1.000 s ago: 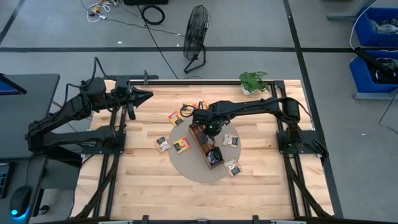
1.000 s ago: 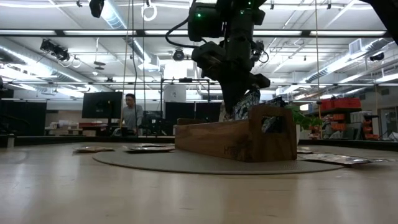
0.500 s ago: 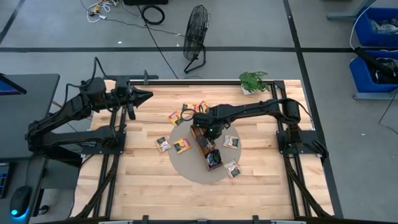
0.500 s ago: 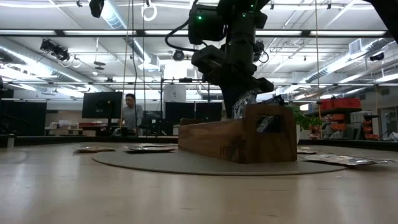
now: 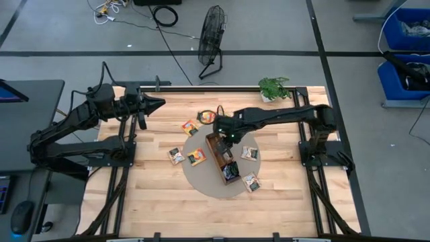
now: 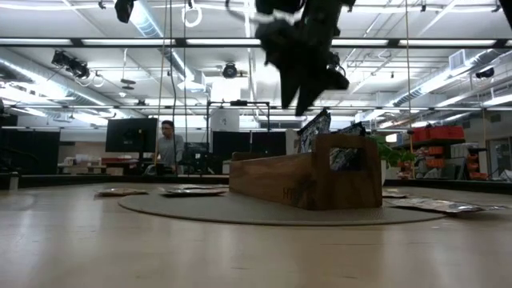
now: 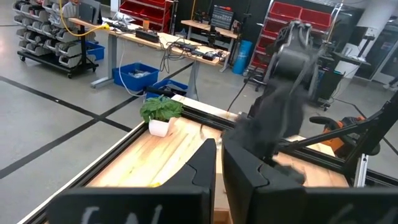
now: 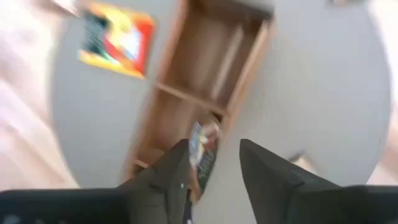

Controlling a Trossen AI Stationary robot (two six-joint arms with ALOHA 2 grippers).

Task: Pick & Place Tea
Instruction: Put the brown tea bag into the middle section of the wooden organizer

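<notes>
Tea sachets lie scattered around the middle of the worktop [image 5: 154, 188], and one sachet [image 8: 202, 151] now stands on edge inside a compartment of the wooden tray [image 5: 222, 160], leaning against a divider. In the low view it pokes up above the tray's rim [image 6: 315, 130], which suggests it was dropped in upright so the slot can take more. Other sachets sit flat: a few on the wood left of the round mat [image 5: 201, 183], a few to the tray's right and above it.

The right gripper [image 5: 223, 129] hovers above the tray's middle, its jaws parted with nothing between them; the wrist view shows the gap straddling the standing sachet without touching it.

The left gripper [image 5: 159, 103] waits at the upper left of the worktop, well apart, jaws closed on nothing.
</notes>
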